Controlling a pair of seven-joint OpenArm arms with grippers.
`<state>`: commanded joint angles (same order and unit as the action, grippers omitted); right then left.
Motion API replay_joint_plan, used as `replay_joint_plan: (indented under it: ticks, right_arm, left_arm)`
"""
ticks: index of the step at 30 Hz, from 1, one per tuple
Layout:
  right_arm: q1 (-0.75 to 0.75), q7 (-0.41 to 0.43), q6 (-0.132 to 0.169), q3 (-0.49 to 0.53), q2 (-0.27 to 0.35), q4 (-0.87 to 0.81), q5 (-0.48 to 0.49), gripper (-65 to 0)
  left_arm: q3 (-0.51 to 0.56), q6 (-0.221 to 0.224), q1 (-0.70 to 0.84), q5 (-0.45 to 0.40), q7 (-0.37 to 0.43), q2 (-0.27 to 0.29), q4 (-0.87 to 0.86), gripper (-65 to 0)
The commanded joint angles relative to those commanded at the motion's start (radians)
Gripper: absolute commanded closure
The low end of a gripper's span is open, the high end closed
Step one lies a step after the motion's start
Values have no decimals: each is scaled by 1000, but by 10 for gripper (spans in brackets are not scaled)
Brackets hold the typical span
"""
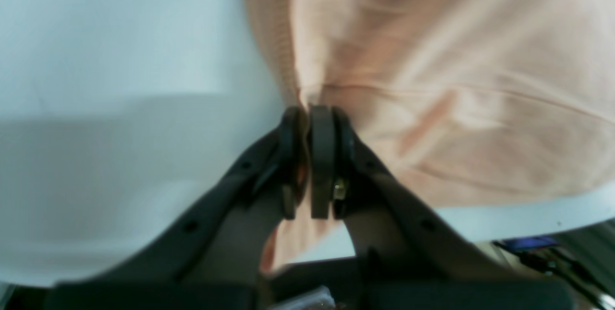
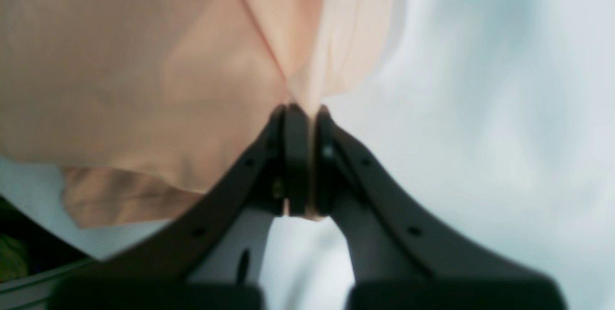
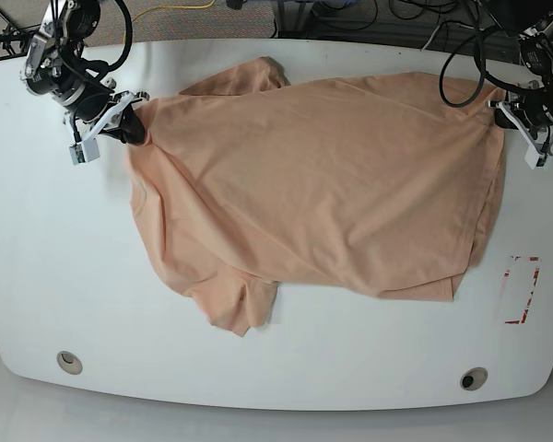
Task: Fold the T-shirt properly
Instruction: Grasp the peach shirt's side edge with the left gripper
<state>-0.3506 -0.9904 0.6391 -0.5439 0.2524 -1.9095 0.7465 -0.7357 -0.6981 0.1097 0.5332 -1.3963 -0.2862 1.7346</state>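
The peach-pink T-shirt (image 3: 323, 184) lies spread across the white table (image 3: 64, 276), plain side up, with one sleeve at the back (image 3: 249, 78) and one near the front (image 3: 240, 308). In the base view my left gripper (image 3: 500, 110) pinches the shirt's far right corner. The left wrist view shows that gripper (image 1: 311, 108) shut on a bunched edge of the T-shirt (image 1: 432, 84). My right gripper (image 3: 132, 131) grips the far left corner. Seen from the right wrist, it (image 2: 307, 108) is shut on a fold of T-shirt (image 2: 144, 69) cloth.
A red-outlined rectangle mark (image 3: 521, 290) sits on the table at the right. Two round holes (image 3: 69, 362) (image 3: 473, 378) lie near the front edge. Cables (image 3: 350, 14) run behind the table's back edge.
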Motion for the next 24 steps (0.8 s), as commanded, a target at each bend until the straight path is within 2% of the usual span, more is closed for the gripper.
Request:
replay_joint_plan:
  ticks: [3, 9, 20, 22, 24]
  right_arm:
    - [-5, -5, 0, 0, -5, -28, 0, 0]
    - [20, -8, 0, -37, -11, -34, 0, 0]
    - [81, -41, 2, -44, -8, -29, -8, 0]
    - [78, -41, 2, -41, -11, -29, -8, 0]
    - [77, -41, 2, -41, -17, -28, -8, 0]
  left_arm:
    - [0, 0, 0, 0, 0, 25, 95, -24]
    - [26, 0, -8, 0, 0, 29, 224, -24]
    - [37, 0, -32, -9, 0, 21, 233, -31]
    - [15, 0, -9, -14, 0, 2, 233, -33]
    - [-18, 0, 6, -32, 0, -23, 221, -69]
